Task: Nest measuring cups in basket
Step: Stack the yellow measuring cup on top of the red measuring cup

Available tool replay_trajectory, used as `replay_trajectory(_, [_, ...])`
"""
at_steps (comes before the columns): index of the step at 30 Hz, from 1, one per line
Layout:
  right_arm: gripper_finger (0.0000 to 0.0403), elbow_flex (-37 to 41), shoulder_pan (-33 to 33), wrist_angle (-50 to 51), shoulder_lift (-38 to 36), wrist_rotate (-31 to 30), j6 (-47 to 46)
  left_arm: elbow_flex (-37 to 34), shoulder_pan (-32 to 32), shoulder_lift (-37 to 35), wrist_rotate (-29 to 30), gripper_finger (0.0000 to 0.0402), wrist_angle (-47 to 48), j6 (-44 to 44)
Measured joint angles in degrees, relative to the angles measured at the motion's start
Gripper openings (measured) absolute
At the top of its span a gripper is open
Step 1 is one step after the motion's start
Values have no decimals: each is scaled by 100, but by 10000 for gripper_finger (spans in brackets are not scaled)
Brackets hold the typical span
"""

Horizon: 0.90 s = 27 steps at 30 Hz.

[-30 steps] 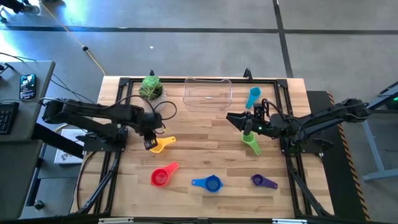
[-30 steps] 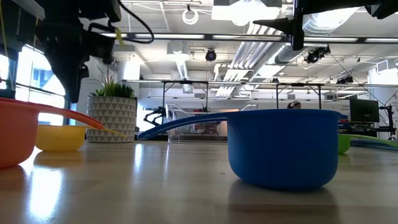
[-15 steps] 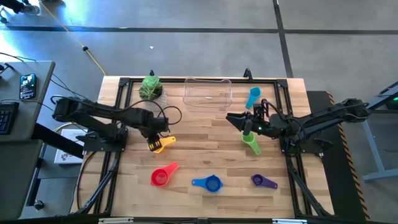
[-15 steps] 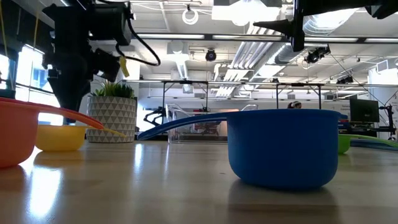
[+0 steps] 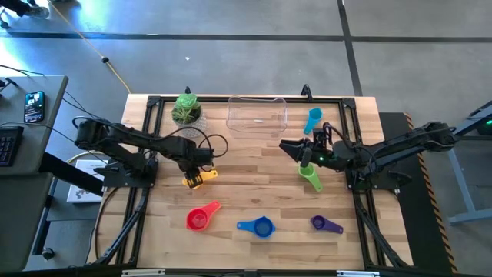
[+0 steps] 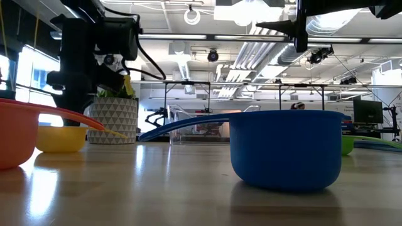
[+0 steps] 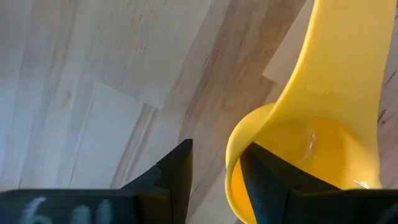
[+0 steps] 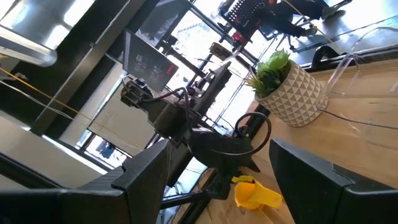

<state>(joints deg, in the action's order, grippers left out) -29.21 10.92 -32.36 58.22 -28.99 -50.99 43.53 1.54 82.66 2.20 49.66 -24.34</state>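
The yellow measuring cup (image 5: 201,177) lies on the wooden table at the left. My left gripper (image 5: 190,177) points down at it, open. One finger (image 7: 264,177) is inside the bowl and the other (image 7: 177,171) outside, with the rim (image 7: 231,149) between them. My right gripper (image 5: 286,146) hangs open and level, well above the table, beside the green cup (image 5: 310,178). The clear basket (image 5: 257,113) stands at the far edge with the light blue cup (image 5: 312,118) to its right. The red-orange (image 5: 201,217), blue (image 5: 258,226) and purple (image 5: 324,224) cups lie along the near side. My left gripper straddles the yellow cup's bowl wall (image 7: 231,149) from above, to one side of the handle. Bare wood shows between the outer finger and the wall. I cannot tell whether the inner finger touches the wall. The cup rests on the table.
A patterned pot with a green plant (image 5: 186,109) stands at the far left, close behind my left arm. A black frame (image 5: 146,108) runs around the table top. There is bare wood in the table's middle, between the two arms.
My left gripper has sunk straight down onto the yellow cup and shifted a little toward the table's right, its arm stretching out further. The yellow cup has stayed where it was. My right arm has kept still.
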Motion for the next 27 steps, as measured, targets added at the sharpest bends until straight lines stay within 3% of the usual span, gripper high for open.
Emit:
replay_trajectory(9, [266, 0, 0, 17, -1, -2, -2, 0, 0, -2, -8, 11, -4, 205])
replay_trajectory(13, [266, 0, 0, 20, -1, 0, -1, 0, 0, -5, -43, 14, 0, 206])
replay_trajectory(19, [266, 0, 0, 44, -1, 0, 1, 142, -147, -60, -643, 5, 62, -31])
replay_trajectory(27, [266, 0, 0, 71, -1, -2, 1, 642, -678, -599, -660, 6, 416, -833])
